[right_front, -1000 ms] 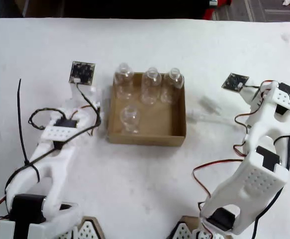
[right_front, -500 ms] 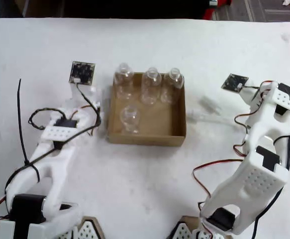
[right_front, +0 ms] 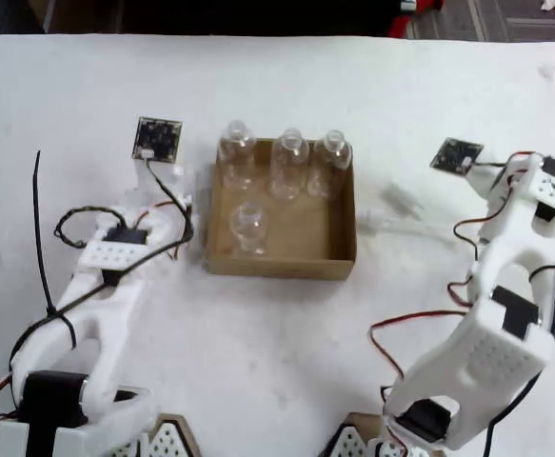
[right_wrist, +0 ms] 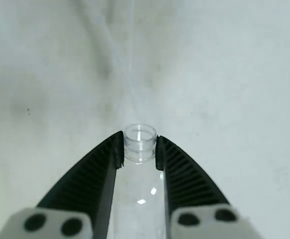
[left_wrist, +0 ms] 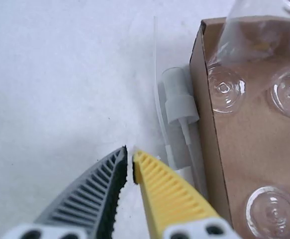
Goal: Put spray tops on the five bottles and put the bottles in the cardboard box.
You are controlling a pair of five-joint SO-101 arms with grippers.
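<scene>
Covering most of the high view, the white table (right_front: 277,86) is being shared by two arms. The right arm (right_front: 505,286) is being seen a little farther out than half a second ago. It has been shifted away from the cardboard box (right_front: 282,265), toward the table's outer side. The left arm (right_front: 96,295) is being kept where it was, just beside the box, and nothing inside the box has been moved.

Four bottles (right_front: 289,162) are being held upright by the box, three along its far wall and one nearer the middle. No spray top can be made out on any of them.

The fifth bottle (right_wrist: 140,137) is being gripped just under its open neck by the right gripper (right_wrist: 139,149), whose black fingers are being pressed on both sides of it. This bottle is also being left without a top.

One spray top (left_wrist: 177,97) is lying on the table against the outer wall of the box, with its thin tube beside it. A second spray top (right_front: 398,198) seems to be lying between the box and the right arm. The left gripper (left_wrist: 130,157) is being held nearly closed on nothing, near the first top.

As a judgement, the shift is only a small repositioning; the capping is not yet done.
</scene>
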